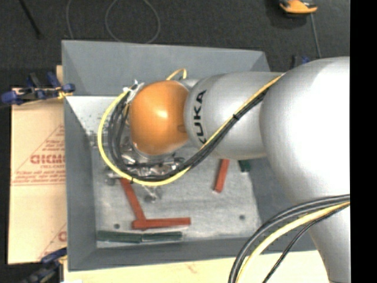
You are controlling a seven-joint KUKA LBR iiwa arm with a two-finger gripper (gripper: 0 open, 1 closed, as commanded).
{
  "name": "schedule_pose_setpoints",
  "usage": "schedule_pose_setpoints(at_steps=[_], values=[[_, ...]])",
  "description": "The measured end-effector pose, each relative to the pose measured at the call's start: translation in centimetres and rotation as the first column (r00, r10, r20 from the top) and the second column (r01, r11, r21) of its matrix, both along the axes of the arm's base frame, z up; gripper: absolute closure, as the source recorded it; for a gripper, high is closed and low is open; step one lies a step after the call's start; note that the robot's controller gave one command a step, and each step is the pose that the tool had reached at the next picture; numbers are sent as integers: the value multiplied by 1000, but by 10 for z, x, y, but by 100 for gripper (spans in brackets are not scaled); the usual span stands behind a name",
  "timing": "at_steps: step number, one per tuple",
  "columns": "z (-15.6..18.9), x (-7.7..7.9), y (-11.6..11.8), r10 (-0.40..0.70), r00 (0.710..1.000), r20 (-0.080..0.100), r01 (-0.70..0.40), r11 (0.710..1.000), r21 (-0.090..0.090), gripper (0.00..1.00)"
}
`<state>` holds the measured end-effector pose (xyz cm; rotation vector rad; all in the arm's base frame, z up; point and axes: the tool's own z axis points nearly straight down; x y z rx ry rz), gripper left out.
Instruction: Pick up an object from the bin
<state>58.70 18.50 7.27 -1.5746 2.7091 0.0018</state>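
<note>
The arm (283,128) enters from the right edge of the bin (177,63) and covers most of its right and far areas. Its wrist carries an orange cover (156,117), ringed by a yellow cable (106,128), positioned over the left-centre of the bin floor. The end effector (141,167) sits directly under this cover, close to the floor. Its opening state cannot be determined, and no thing is seen in its grasp.

A long dark green strip (140,236) lies flat along the near edge, toward the near-left corner. Just beyond it, a horizontal red bar (162,221) runs parallel to that edge. A slanted red bar (133,200) meets its left end, forming an L. The upper end of the slanted bar lies just beside the end effector, making it the nearest thing. A short red bar (221,175) lies near the bin centre, tilted, partly under the arm. A small dark green piece (244,166) lies just right of it.
</note>
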Motion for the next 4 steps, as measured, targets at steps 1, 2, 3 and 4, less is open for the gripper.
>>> schedule_pose_setpoints(at_steps=[1,2,3,4], values=[[0,0,0,-1,1000,-2,1,1000,-1,100],[11,1,0,-9,1000,-1,9,1000,0,100],[42,3,0,-18,1000,0,18,1000,-2,100],[100,6,0,-25,1000,4,25,1000,-1,100]])
